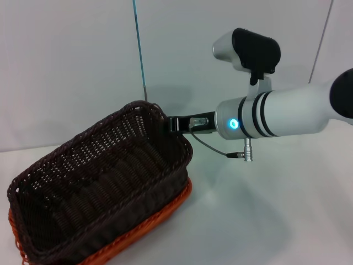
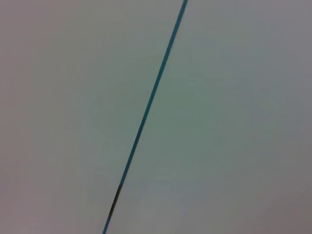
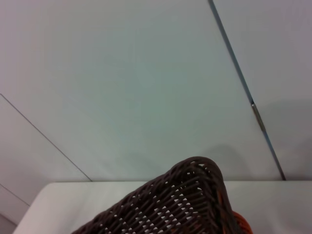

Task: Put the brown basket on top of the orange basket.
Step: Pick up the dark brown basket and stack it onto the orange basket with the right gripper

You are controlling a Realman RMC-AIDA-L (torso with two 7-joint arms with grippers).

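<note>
— At the far right corner of the dark brown woven wicker basket (image 1: 102, 185), what is seen of the right tool (image 1: 175, 125)?

— It is reached in level from the right on a white arm (image 1: 287, 113), and its black end is met by the braided rim at that corner. Whether it is spread or pressed together cannot be told, since the tips are hidden against the weave.

— And where is the brown basket placed?

— It is nested on the bright orange woven wicker basket (image 1: 165, 212), of which only an edge is shown beneath it, along the near and right sides. Both are carried by the white counter (image 1: 265, 221). In the right wrist view, the brown basket's corner (image 3: 190, 195) is seen, with a sliver of orange (image 3: 240, 223) beside it.

— Is the left tool shown?

— It is not shown in any view; only a pale wall (image 2: 234, 122) crossed by a thin blue line (image 2: 146, 109) is given by the left wrist view.
</note>
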